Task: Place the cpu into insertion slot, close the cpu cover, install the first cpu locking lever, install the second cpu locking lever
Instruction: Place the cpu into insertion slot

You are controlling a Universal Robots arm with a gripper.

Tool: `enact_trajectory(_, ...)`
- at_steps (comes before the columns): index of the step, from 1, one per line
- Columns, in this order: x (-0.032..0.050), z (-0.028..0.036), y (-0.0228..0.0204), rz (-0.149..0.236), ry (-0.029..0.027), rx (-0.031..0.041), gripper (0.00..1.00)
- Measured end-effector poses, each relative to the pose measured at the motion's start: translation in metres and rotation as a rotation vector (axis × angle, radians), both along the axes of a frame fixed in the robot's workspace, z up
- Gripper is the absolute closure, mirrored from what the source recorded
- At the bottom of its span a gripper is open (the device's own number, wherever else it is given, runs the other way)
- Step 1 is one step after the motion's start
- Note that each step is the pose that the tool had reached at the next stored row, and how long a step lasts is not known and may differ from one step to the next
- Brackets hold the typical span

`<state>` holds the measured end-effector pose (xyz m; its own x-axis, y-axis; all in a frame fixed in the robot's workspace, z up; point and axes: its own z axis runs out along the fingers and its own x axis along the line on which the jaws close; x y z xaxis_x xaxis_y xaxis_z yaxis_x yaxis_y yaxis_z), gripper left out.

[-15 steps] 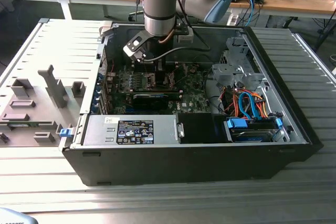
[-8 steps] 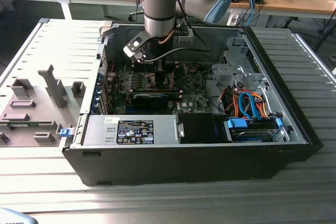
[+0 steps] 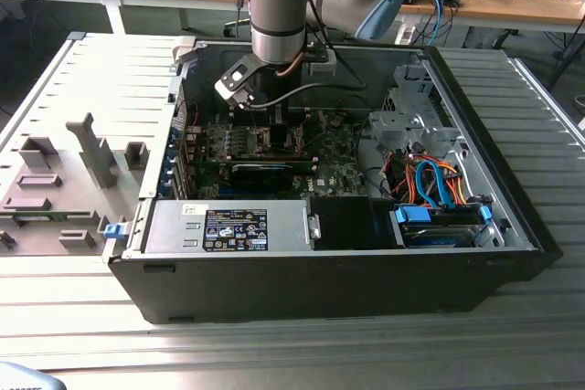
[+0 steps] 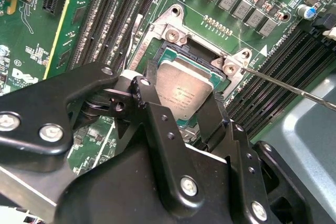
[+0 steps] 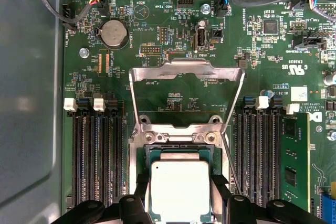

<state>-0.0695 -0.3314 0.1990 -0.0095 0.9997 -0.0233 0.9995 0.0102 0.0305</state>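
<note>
Over insertion slot (image 5: 181, 150), claw (image 4: 185, 90) clasping cpu (image 5: 180, 190), socket centre hidden beneath

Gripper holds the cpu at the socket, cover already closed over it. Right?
No. The cover is open, swung back off the socket, as the first wrist view shows. The gripper does hold the cpu at the socket.

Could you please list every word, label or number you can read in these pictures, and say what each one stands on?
On the cpu: faint engraved lines on its lid, too faint to read.
On the board: white labels beside the parts, too small to quote reliably.
On the sticker on the silver box: dense print, too small to read.
No text can be quoted with confidence.
</note>
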Motion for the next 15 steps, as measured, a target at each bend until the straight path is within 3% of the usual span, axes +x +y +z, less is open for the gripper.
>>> enact_trajectory(5,0.0001,-0.0002,0.0001,0.000,-0.0003,0.0004,0.45)
enact_trajectory(6,0.0000,-0.0001,0.0000,0.000,0.0000,0.0000,0.38)
enact_trajectory(12,0.0000,0.0004,0.0000,0.000,0.0000,0.0001,0.38)
enact_trajectory(13,0.0000,0.0018,0.0000,0.000,0.0000,0.0000,0.38)
enact_trajectory(14,0.0000,0.0125,0.0000,0.000,0.0000,0.0001,0.38)
enact_trajectory(15,0.0000,0.0139,0.0000,0.000,0.0000,0.0006,0.38)
